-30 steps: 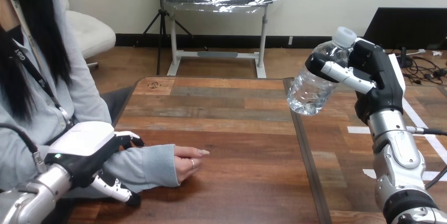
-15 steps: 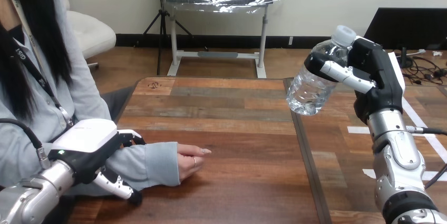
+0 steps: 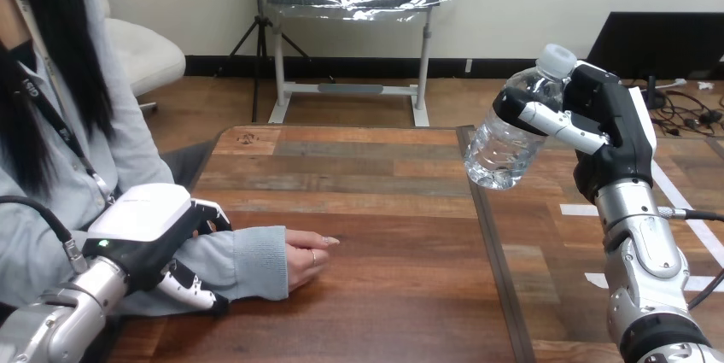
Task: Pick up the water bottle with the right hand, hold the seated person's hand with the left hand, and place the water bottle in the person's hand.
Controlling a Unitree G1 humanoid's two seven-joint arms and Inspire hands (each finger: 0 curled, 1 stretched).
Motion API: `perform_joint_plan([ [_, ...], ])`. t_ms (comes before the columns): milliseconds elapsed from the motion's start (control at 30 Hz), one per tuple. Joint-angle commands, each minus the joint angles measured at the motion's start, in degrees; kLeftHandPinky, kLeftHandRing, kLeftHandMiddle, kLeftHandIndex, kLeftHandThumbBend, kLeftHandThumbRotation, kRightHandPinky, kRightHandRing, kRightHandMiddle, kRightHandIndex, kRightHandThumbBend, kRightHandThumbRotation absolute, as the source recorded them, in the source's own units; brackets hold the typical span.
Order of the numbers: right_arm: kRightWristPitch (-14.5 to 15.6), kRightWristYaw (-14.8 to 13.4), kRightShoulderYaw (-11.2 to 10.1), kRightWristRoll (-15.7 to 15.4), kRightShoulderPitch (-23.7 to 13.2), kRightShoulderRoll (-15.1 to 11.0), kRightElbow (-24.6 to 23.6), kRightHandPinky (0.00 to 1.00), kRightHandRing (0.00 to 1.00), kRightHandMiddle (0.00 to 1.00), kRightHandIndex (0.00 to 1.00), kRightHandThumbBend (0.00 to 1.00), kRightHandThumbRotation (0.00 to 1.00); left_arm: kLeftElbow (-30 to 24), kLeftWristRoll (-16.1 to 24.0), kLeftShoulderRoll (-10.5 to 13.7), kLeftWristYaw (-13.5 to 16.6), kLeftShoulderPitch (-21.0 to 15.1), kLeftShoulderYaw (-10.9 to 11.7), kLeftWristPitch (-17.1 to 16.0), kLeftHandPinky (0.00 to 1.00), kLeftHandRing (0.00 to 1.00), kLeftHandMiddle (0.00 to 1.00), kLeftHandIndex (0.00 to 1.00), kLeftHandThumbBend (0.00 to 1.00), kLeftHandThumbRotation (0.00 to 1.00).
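Note:
A clear plastic water bottle [image 3: 509, 139] with a white cap hangs tilted in the air above the table's right part, cap up and to the right. My right hand [image 3: 611, 129] is shut on its upper half, fingers wrapped across the front. At the left, the person's hand [image 3: 306, 259] rests palm down on the wooden table [image 3: 384, 209], and the grey-sleeved forearm [image 3: 249, 262] lies flat behind it. My left hand [image 3: 142, 228] sits over that forearm, fingers curled over its far side and thumb against its near side.
A dark seam [image 3: 491, 243] runs front to back through the table, under the bottle. The person sits close at the table's left edge. White tape marks [image 3: 589, 209] lie on the surface at the right.
My left hand has shifted slightly forward over the person's forearm. The right hand and bottle have stayed put.

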Motion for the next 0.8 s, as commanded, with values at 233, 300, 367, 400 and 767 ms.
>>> perform_joint_plan([
  [233, -1.4, -1.0, 0.4, 0.1, -3.5, -0.4, -2.8, 0.24, 0.26, 0.36, 0.37, 0.72, 0.00, 1.5, -0.2, -1.3, 1.3, -0.4, -2.5, 0.1, 0.37, 0.41, 0.46, 0.48, 0.91, 0.01],
  [300, -1.4, -1.3, 0.6, -0.3, -3.7, -0.4, -2.6, 0.24, 0.26, 0.36, 0.36, 0.73, 0.00, 1.1, -0.2, -1.4, 1.6, -0.4, -2.5, 0.2, 0.36, 0.40, 0.45, 0.47, 0.90, 0.00],
  [367, -1.4, -1.5, 0.8, -0.6, -3.9, -0.5, -2.3, 0.24, 0.25, 0.36, 0.36, 0.73, 0.00, 0.9, -0.3, -1.4, 1.8, -0.4, -2.6, 0.2, 0.36, 0.39, 0.44, 0.46, 0.89, 0.00],
  [400, -1.5, -1.6, 0.9, -0.7, -4.0, -0.6, -2.1, 0.25, 0.25, 0.36, 0.36, 0.73, 0.00, 0.8, -0.4, -1.4, 2.0, -0.4, -2.6, 0.1, 0.35, 0.39, 0.44, 0.45, 0.88, 0.00],
  [767, -1.4, -2.6, 1.9, -1.5, -4.8, -0.1, -1.3, 0.23, 0.25, 0.35, 0.36, 0.73, 0.00, -1.6, -1.8, -1.0, 1.4, 0.0, -2.3, 0.1, 0.35, 0.38, 0.42, 0.42, 0.83, 0.00],
])
